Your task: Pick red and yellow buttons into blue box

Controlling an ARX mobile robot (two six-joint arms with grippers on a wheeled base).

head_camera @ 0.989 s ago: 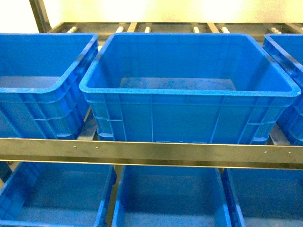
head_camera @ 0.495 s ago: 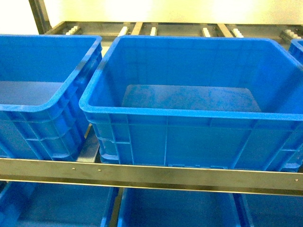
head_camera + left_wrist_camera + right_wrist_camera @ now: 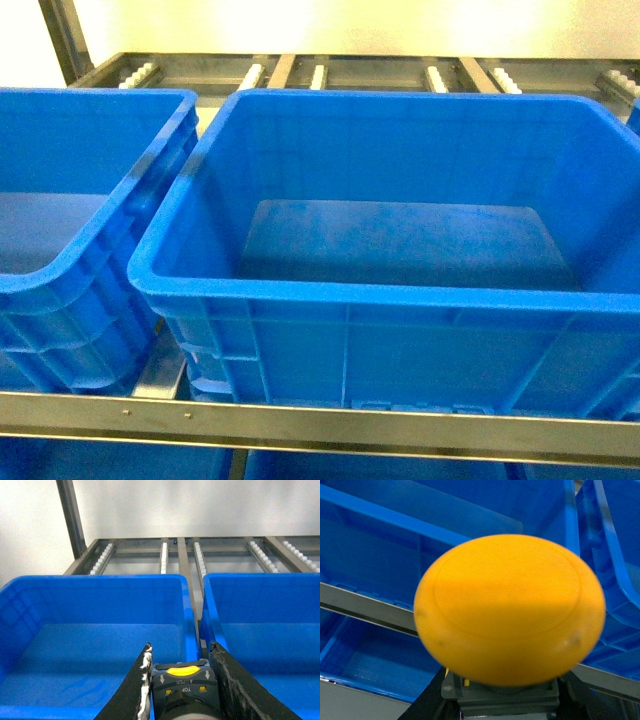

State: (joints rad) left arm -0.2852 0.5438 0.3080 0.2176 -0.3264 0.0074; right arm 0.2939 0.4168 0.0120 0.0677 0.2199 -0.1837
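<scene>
Both arms loaded for drop into blue box (image 3: 400,300): left fingers (image 3: 145,680) pinching dark-based button (image 3: 182,687); right fingers pinching yellow button (image 3: 510,610), cap up.

A metal flow rack is being seen as the carrier, its grey front rail (image 3: 330,430) running across the bottom of the head view. Behind the crates, white roller tracks (image 3: 317,76) are being shown between steel cross members (image 3: 186,575). The large blue box (image 3: 390,290) is being borne on the upper level, its ribbed front wall just behind the rail. A second blue crate (image 3: 70,230) is being carried just beside it on the left, the two rims nearly touching. Further blue crates (image 3: 365,665) are being held on the level beneath the rail.
</scene>
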